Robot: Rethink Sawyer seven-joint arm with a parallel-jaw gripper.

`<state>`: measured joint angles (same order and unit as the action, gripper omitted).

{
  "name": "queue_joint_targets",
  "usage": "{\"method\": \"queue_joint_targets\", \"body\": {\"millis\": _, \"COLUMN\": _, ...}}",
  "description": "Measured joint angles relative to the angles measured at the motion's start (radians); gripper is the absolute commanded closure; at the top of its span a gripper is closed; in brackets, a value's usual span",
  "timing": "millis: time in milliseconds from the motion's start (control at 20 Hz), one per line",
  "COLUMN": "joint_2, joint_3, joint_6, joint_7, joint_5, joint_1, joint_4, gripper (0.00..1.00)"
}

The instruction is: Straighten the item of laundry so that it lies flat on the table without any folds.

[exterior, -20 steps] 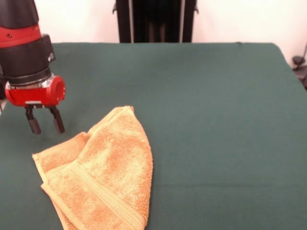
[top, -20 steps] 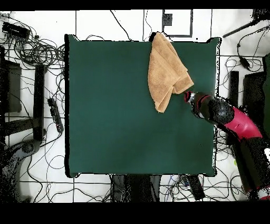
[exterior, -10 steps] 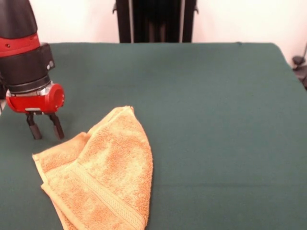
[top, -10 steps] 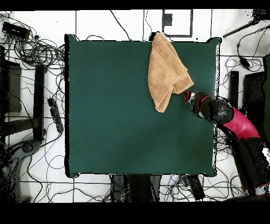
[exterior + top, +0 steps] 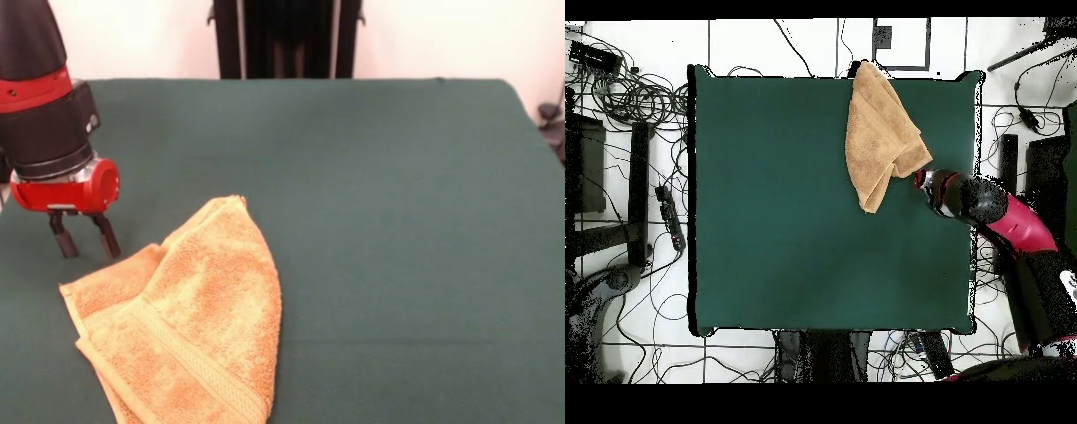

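Hovering tool (image 5: 85,244) with fingers apart, just beside folded towel (image 5: 190,318), green table (image 5: 397,194)

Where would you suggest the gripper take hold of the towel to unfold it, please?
Probably the folded-over corner nearest the gripper, at the towel's upper-left in the front view. That flap sticks out past the top layer and lies just below the open fingers, so a straight descent from above could pinch it, then draw it outward over bare table.
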<state>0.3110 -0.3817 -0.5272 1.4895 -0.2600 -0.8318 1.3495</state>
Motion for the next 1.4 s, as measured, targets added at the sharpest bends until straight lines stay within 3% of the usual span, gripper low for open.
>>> {"method": "queue_joint_targets", "body": {"millis": 850, "joint_2": 0.058, "joint_3": 0.000, "joint_6": -0.013, "joint_7": 0.000, "joint_5": 0.187, "joint_1": 0.078, "joint_4": -0.002, "gripper": 0.00}}
{"method": "queue_joint_targets", "body": {"millis": 1100, "joint_2": 0.069, "joint_3": 0.003, "joint_6": -0.073, "joint_7": 0.000, "joint_5": 0.233, "joint_1": 0.099, "joint_4": -0.060, "gripper": 0.00}}
{"method": "queue_joint_targets", "body": {"millis": 1400, "joint_2": 0.021, "joint_3": 0.005, "joint_6": -0.078, "joint_7": 0.000, "joint_5": 0.271, "joint_1": 0.156, "joint_4": -0.176, "gripper": 0.00}}
